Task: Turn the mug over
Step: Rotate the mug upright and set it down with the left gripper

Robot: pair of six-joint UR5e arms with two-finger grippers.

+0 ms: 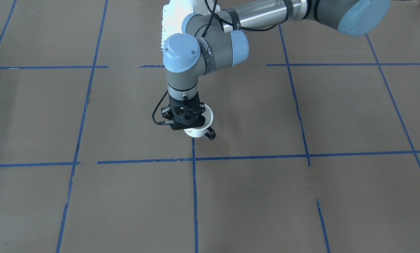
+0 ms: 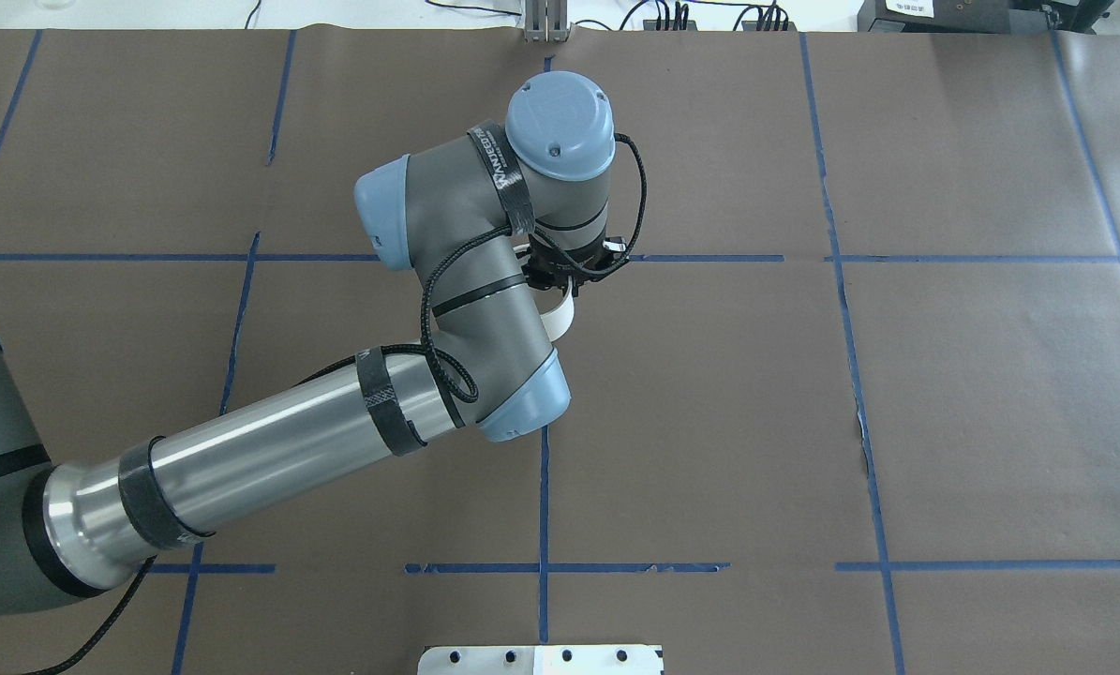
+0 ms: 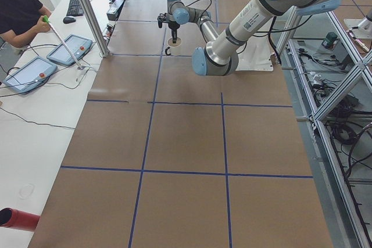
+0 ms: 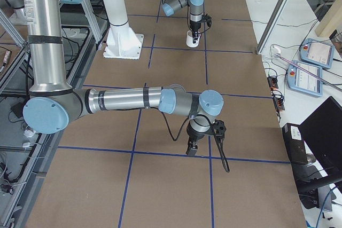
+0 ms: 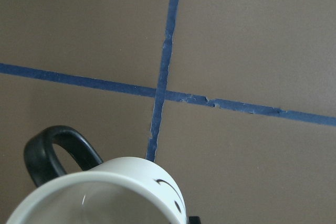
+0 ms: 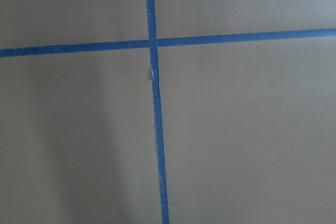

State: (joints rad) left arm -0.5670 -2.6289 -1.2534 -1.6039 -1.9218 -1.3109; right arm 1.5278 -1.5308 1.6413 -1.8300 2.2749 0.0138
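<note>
front view: left gripper appears clamped on the mug, which sits tilted over the table, well away from every edge. overhead: the left arm hides most of it. left wrist view: handle shows beside the mouth. i would rotate slowly, seat it flat, then release. right side view: right gripper, whose state i cannot tell.

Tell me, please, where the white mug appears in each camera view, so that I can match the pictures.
Front-facing: the mug at centre, just above the blue tape cross.
Overhead: mug a white sliver, upper centre, under the left arm.
Exterior left: mug far, top centre.
Exterior right: mug far, top centre.
Left wrist: mug bottom left.
Right wrist: not in it.
Shared landmark: that tape cross (covered by the arm overhead).
</note>
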